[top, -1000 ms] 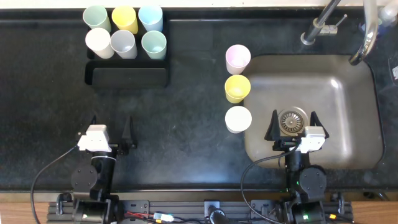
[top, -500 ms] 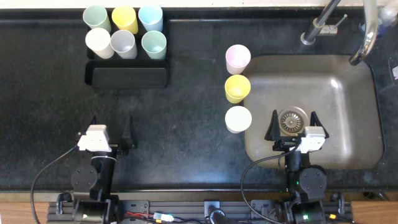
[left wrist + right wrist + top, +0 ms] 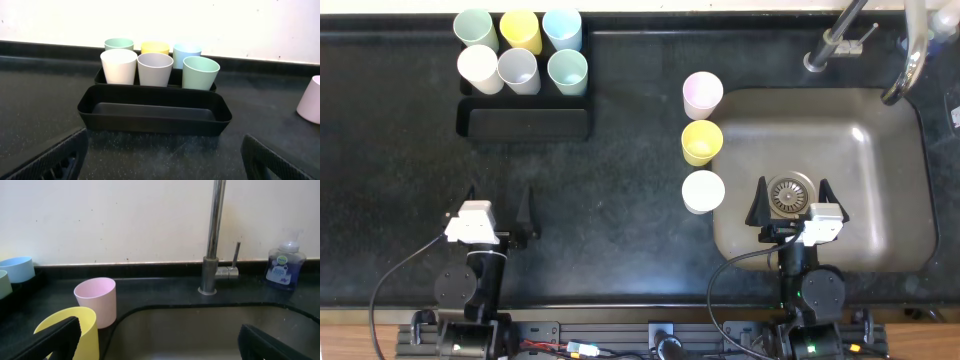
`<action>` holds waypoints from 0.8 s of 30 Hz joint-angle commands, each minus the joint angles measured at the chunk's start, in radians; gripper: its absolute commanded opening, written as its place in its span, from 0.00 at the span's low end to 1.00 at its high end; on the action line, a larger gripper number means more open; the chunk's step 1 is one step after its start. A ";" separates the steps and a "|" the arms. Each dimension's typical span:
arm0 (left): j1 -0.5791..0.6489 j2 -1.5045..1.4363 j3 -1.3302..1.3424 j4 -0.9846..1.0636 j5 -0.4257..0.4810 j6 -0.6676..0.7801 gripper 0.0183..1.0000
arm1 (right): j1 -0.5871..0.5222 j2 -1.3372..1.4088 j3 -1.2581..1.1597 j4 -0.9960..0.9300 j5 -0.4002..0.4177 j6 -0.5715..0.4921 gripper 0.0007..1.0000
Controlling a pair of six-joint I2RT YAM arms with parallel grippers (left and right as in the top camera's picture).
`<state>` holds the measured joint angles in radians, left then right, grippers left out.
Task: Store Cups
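Both hands hang wide open and empty, left hand [image 3: 499, 205] at lower left, right hand [image 3: 791, 200] at lower right.

Three loose cups stand in a tight column at centre right of the bench [image 3: 620, 220]: pink cup [image 3: 702, 93], yellow cup [image 3: 701, 141] and white cup [image 3: 703, 191]. All three hug the rim of the sink [image 3: 880, 150]. A spread finger reaching for one would likely nudge its neighbour, and a tipped cup could roll into the basin. Tapered walls may also slip from a squeeze.

Count: nine cups, six of them stored in the rear tray [image 3: 98, 76] at upper left. Two trays, one being the empty tray [image 3: 524, 124]. One sink.
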<state>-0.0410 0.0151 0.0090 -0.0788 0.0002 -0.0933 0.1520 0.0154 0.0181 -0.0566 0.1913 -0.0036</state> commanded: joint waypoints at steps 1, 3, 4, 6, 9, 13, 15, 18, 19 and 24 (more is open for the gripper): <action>0.006 -0.008 0.034 0.021 0.008 0.014 1.00 | -0.001 -0.012 -0.013 0.000 0.009 0.004 1.00; 0.006 0.035 0.099 0.020 0.018 0.010 1.00 | -0.001 -0.012 -0.013 0.000 0.009 0.004 1.00; 0.006 0.129 0.197 0.017 0.048 0.010 1.00 | -0.001 -0.011 -0.013 0.000 0.009 0.004 1.00; -0.005 0.259 0.329 -0.009 0.086 0.007 1.00 | -0.001 -0.012 -0.013 0.000 0.009 0.004 1.00; -0.036 0.513 0.618 -0.144 0.143 0.007 1.00 | -0.001 -0.012 -0.013 0.000 0.009 0.004 1.00; -0.110 0.863 1.075 -0.460 0.154 -0.020 1.00 | -0.001 -0.011 -0.013 0.000 0.009 0.004 1.00; -0.160 1.002 1.252 -0.582 0.119 -0.070 1.00 | -0.001 -0.012 -0.013 0.000 0.009 0.004 1.00; -0.259 1.204 1.497 -0.748 0.023 -0.200 1.00 | -0.001 -0.012 -0.013 0.000 0.009 0.004 1.00; -0.288 1.256 1.551 -0.784 0.000 -0.229 1.00 | -0.001 -0.012 -0.013 0.000 0.009 0.004 1.00; -0.475 1.596 1.873 -0.978 -0.113 -0.425 1.00 | -0.001 -0.012 -0.013 0.001 0.009 0.004 1.00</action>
<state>-0.4194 1.4464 1.7142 -0.9894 -0.0090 -0.3431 0.1520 0.0147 0.0181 -0.0631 0.1909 -0.0036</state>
